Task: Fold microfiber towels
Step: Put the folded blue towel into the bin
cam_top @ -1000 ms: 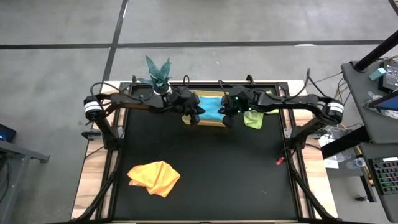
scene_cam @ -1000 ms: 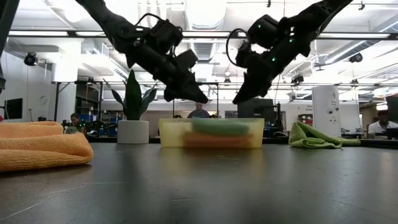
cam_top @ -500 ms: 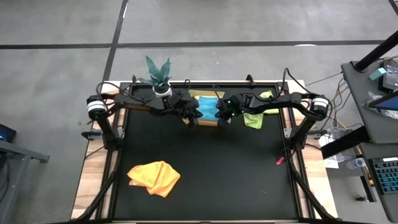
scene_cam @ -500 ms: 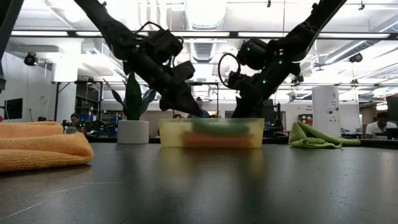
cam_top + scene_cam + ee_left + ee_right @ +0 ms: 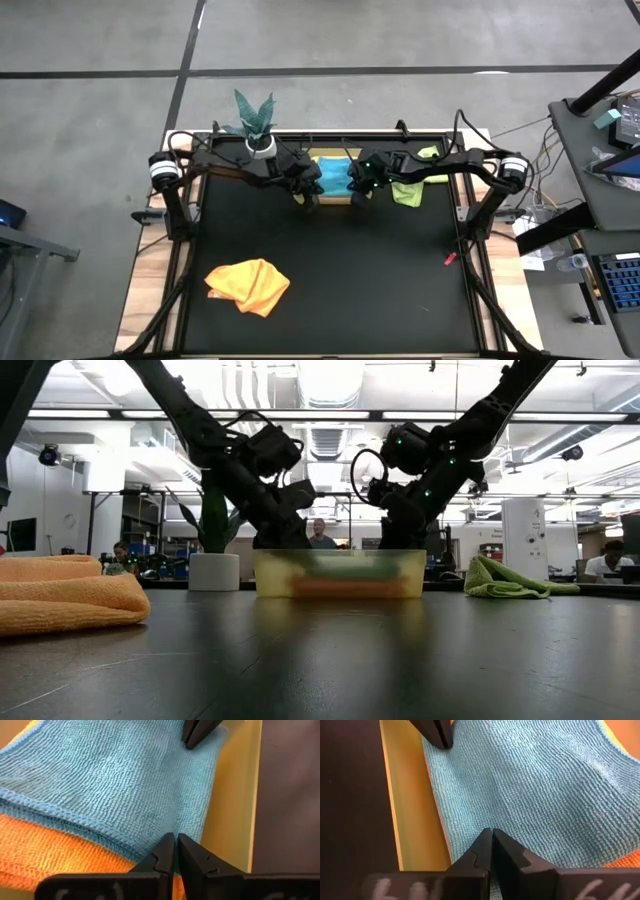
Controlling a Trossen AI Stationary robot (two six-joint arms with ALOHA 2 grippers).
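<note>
A teal towel (image 5: 335, 170) lies on top of an orange one (image 5: 60, 855) inside the translucent yellow bin (image 5: 340, 575) at the table's far middle. My left gripper (image 5: 175, 839) is shut at the teal towel's near left corner. My right gripper (image 5: 492, 833) is shut at its near right corner. In the low view both sets of tips dip behind the bin's rim. A crumpled orange towel (image 5: 247, 285) lies on the table at the near left. A lime green towel (image 5: 408, 192) lies just right of the bin. My left gripper sets its shut fingertips on the teal towel's near left corner (image 5: 172, 827), beside the bin's near wall (image 5: 235, 795). It comes slanting down from the far left. The towel lies flat on the orange one. A faint crease runs away from the tips. My right gripper sets its shut fingertips on the teal towel's near right corner (image 5: 492, 822), next to the bin's near wall (image 5: 412, 820). It comes slanting down from the far right. The towel stays flat in the bin, with a faint crease ahead of the tips.
A potted plant (image 5: 255, 120) stands at the far left, behind the left arm. A small red object (image 5: 450, 259) lies near the right edge. The dark mat (image 5: 350, 270) between the bin and the near edge is bare apart from the orange towel.
Both grippers have sunk, shut, from above the bin's rim into the bin, down onto the teal towel, tipping steeper as they went. The right one stopped about half a second ago; the left one kept sinking a little. The towels have stayed where they were.
</note>
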